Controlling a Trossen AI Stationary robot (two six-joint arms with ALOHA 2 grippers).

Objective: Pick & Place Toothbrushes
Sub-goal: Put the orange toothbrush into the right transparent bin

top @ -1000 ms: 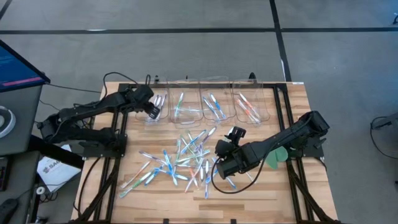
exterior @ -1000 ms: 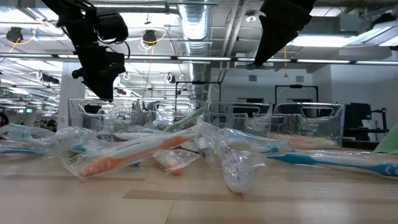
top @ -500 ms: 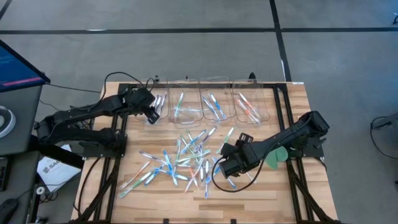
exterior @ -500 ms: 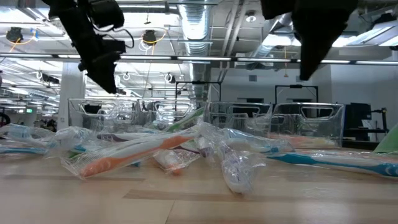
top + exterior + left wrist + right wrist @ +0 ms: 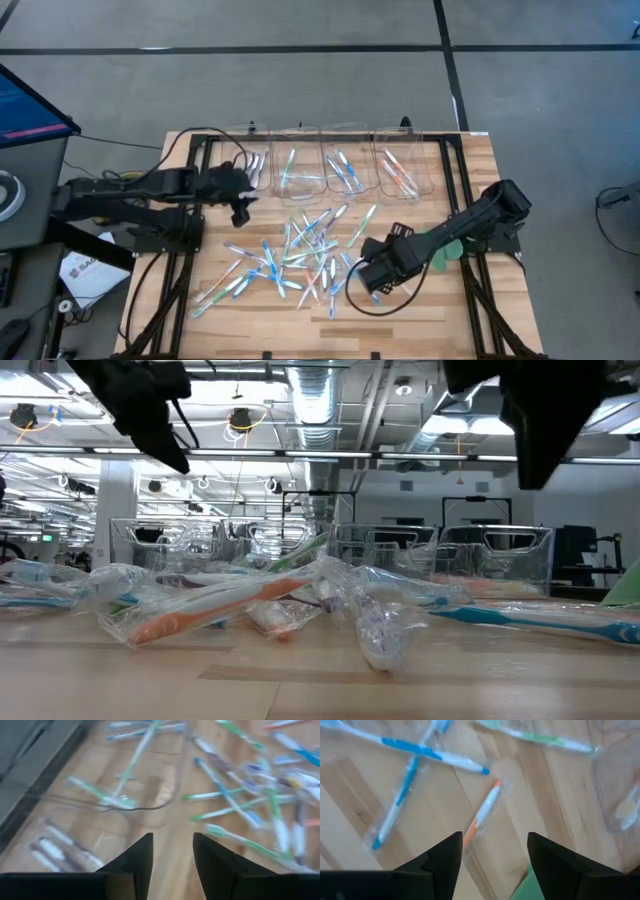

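Several wrapped toothbrushes [image 5: 300,255] lie loose in a heap on the middle of the wooden table [image 5: 450,310]. More lie in the clear bins [image 5: 345,170] along the far edge. My left gripper [image 5: 241,210] hangs open just near of the leftmost bin [image 5: 255,168], above bare wood at the heap's far left, with nothing between its fingers [image 5: 142,851]. My right gripper [image 5: 373,277] hangs open and points steeply down at the heap's right side. Below it an orange toothbrush [image 5: 482,815] lies flat on the table, in line with the gap between its fingers [image 5: 445,852].
A flat green disc [image 5: 445,255] lies on the table right of my right gripper, partly under that arm. Two blue toothbrushes [image 5: 412,752] lie crossed just beyond the orange one. Dark frame rails [image 5: 195,215] run along the table's left and right sides.
My left gripper has swung away from above the leftmost bin toward the table's near edge, rising and rolling as it went. My right gripper has shifted a little toward the table's right and near edges and tipped more steeply down. No toothbrush has moved.
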